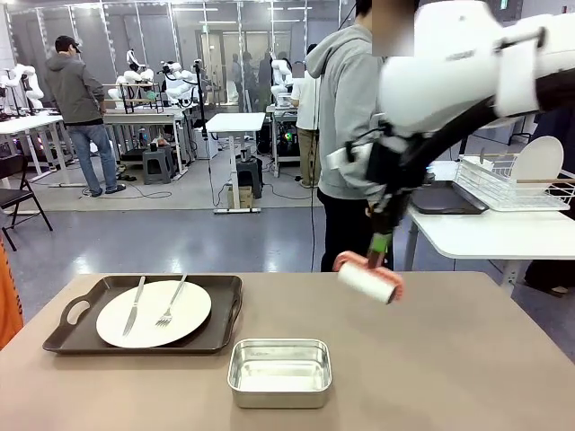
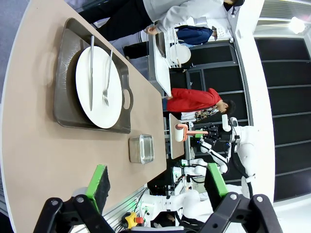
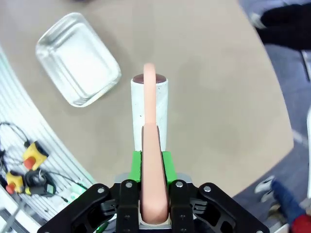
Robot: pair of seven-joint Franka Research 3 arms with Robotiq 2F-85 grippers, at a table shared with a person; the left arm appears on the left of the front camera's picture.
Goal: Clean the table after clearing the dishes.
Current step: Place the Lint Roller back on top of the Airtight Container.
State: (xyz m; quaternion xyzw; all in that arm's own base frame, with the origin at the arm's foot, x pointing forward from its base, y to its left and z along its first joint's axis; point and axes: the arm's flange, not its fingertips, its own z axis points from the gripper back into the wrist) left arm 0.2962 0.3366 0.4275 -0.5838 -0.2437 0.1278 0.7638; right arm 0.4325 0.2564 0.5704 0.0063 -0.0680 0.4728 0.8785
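Observation:
One of the dishes, a white plate (image 1: 153,313) with a knife and a fork, lies on a dark brown tray (image 1: 225,310) at the left of the tan table (image 1: 467,359). My right gripper (image 1: 381,244) is shut on the pink handle of a white lint roller (image 1: 368,280), held well above the table, right of its middle. In the right wrist view the right gripper (image 3: 150,164) clamps that handle, with the roller (image 3: 149,109) roughly level over the table (image 3: 218,73). My left gripper (image 2: 158,182) stands open and holds nothing, above the table (image 2: 29,145), with the plate (image 2: 97,87) beyond it.
A small steel pan (image 1: 279,372) sits near the front edge, seen also as the pan (image 3: 77,58) and the pan (image 2: 142,148). A person in a grey hoodie (image 1: 346,108) stands at the far side by a white table (image 1: 494,233) with a wire rack (image 1: 503,184).

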